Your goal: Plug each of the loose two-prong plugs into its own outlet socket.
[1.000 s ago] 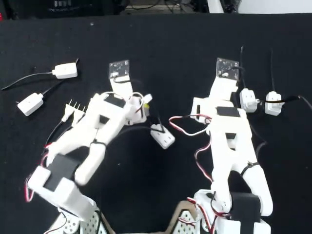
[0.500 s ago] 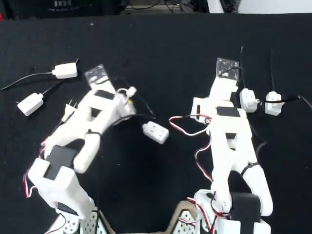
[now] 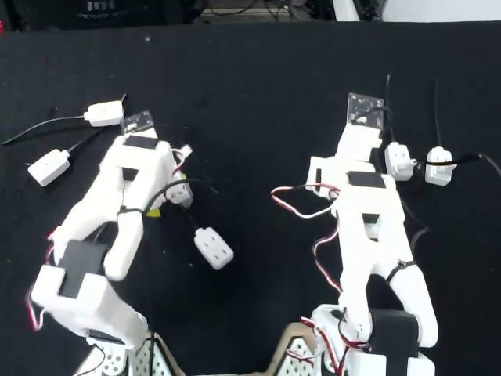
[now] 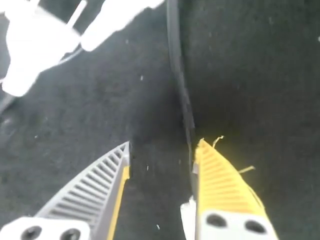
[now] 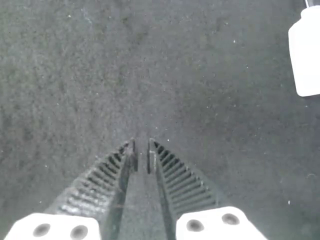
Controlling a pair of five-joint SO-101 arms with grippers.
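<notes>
- A loose plug [image 3: 104, 113] and a second plug [image 3: 48, 166] lie on the black surface [image 3: 258, 78], well left of the socket block [image 3: 213, 247] and beyond it.
- The left tool [image 4: 161, 145] is released between block and plugs, with a black cable [image 4: 175, 60] just beside its yellow finger.
- The right tool [image 5: 141, 142] is clenched on nothing, well right of the block.

A black, felt-like tabletop [image 3: 266, 70] spreads across nearly everything, flecked with pale lint and lit evenly, without hard shadows. Beyond its far edge sit a dark box [image 3: 102, 9], what may be loose cables [image 3: 235, 9], and a white panel [image 3: 438, 9] at the corner.
</notes>
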